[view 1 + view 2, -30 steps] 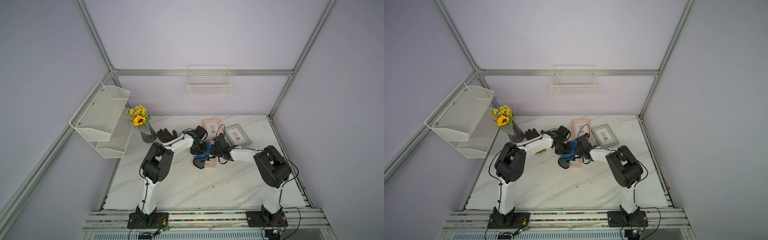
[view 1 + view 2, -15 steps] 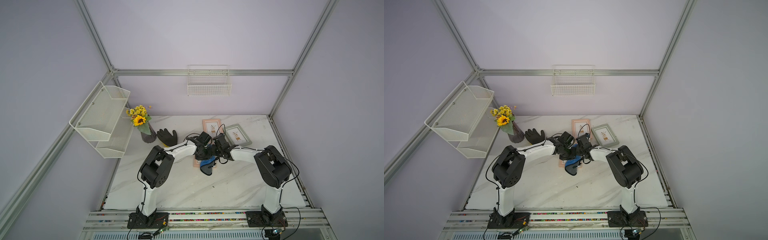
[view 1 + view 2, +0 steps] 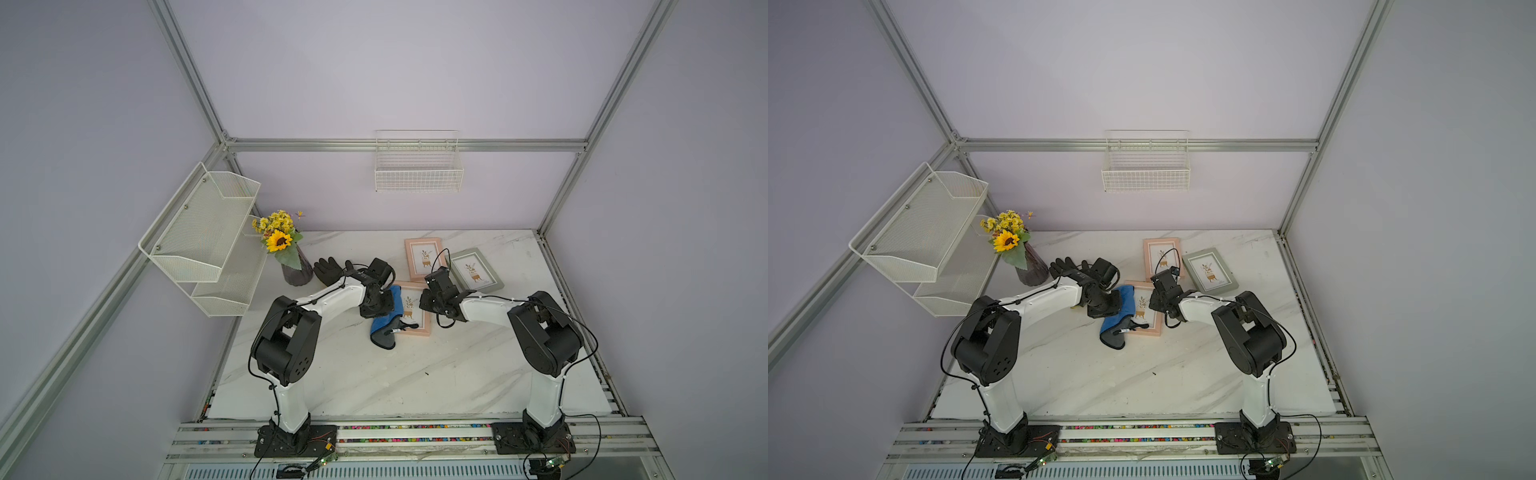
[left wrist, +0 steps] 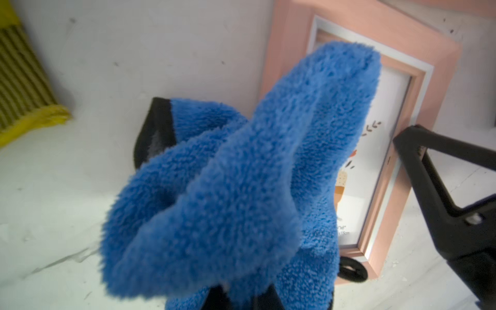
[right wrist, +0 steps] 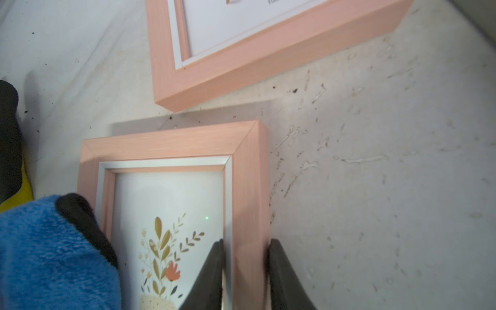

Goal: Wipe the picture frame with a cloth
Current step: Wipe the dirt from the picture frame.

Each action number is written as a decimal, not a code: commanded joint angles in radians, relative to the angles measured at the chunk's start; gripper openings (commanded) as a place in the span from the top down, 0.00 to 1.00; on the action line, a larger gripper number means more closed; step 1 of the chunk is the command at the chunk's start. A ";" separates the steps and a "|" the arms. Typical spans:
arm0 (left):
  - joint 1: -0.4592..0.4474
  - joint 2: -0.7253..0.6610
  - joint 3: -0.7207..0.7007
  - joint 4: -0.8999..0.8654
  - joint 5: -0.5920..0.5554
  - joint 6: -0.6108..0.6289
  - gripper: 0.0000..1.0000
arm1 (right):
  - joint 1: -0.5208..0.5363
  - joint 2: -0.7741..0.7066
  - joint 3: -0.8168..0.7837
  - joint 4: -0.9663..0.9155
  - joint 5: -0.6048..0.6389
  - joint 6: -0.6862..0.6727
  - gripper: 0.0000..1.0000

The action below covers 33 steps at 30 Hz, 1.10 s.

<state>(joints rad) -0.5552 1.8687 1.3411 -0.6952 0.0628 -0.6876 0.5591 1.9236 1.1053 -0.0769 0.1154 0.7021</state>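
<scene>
Marble tabletop (image 3: 374, 374): your left gripper (image 3: 380, 304) clamps the cloth (image 3: 385, 329) at the frame's (image 5: 171, 145) nine o'clock; right gripper (image 5: 245, 260) pinches its three o'clock rail.

Soft even light, faint shadows — near cloth (image 4: 214, 188) out of focus

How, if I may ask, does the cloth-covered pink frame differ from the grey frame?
The pink frame is partly under the blue cloth and pinched by the right claw; the grey frame lies bare, untouched. Pink sits roughly square to the table, grey askew. Both lie flat.
</scene>
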 commanded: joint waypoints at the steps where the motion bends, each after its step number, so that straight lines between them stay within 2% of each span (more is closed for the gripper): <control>1: -0.102 0.047 0.083 -0.002 0.027 0.005 1.00 | 0.003 0.011 -0.032 -0.119 0.004 0.007 0.72; 5: -0.163 0.094 0.118 0.039 0.097 -0.027 1.00 | 0.003 0.012 -0.032 -0.119 0.003 0.007 0.72; 9: -0.177 0.114 0.114 0.056 0.136 -0.043 1.00 | 0.004 0.017 -0.028 -0.119 0.000 0.007 0.72; 12: -0.147 0.086 0.066 0.052 0.088 -0.036 1.00 | 0.004 0.016 -0.027 -0.118 0.000 0.008 0.72; 17: -0.036 -0.005 -0.036 0.013 -0.003 0.007 1.00 | 0.004 0.013 -0.028 -0.119 0.002 0.006 0.72; 21: 0.008 -0.037 -0.049 -0.024 -0.069 0.042 1.00 | 0.004 0.012 -0.030 -0.118 0.001 0.005 0.72; 33: -0.126 0.137 0.164 0.019 0.071 0.007 1.00 | 0.002 0.012 -0.027 -0.126 0.006 0.005 0.72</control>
<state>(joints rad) -0.6590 1.9831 1.4532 -0.6788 0.0868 -0.6781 0.5636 1.9167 1.1061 -0.0765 0.1116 0.7101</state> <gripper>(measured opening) 0.086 0.278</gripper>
